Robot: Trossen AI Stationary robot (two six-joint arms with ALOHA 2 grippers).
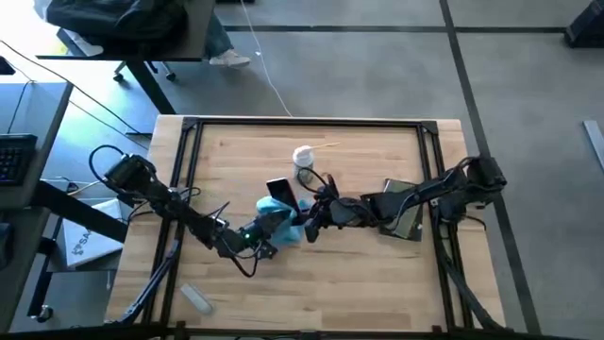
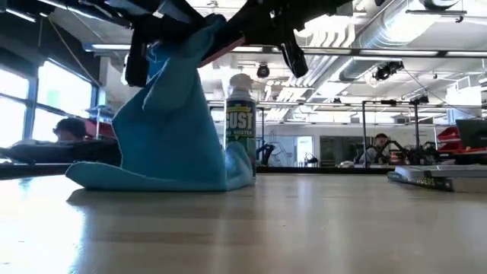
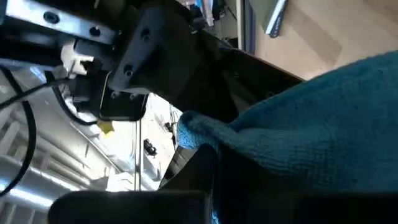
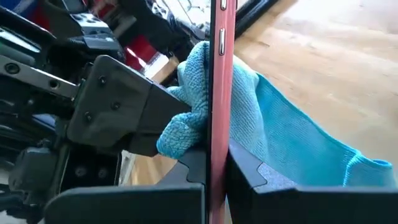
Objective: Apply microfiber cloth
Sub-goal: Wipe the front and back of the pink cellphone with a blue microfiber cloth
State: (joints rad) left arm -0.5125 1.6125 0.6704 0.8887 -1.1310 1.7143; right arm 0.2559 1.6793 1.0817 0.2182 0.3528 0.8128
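Observation:
The teal microfiber cloth [image 1: 283,225] is bunched near the table's middle. In the low view the cloth [image 2: 171,129] hangs from above and its lower edge lies on the table. My left gripper [image 1: 262,236] comes in from the left and is shut on it. My right gripper [image 1: 316,212] reaches in from the right and is shut on a thin phone [image 4: 221,74] with a red rim, seen as a dark slab [image 1: 280,192] from above. The cloth lies against one face of the phone. My left gripper pinches a bunched upper fold of the cloth [image 3: 205,134] between its two fingers. That fold is lifted, the cloth drapes down from it, and its lower edge [image 2: 152,181] rests on the table. My right gripper pinches the phone across its two faces, at one end [image 4: 216,158]. The phone stands on edge in line with the fingers, clear of the table, with its far end sticking out past the cloth.
A white-capped duster can [image 1: 303,156] stands just beyond the cloth, toward the far edge. A flat grey-green pad [image 1: 404,215] lies under my right arm. A small white object [image 1: 196,297] lies near the front left. A black frame [image 1: 311,123] borders the table.

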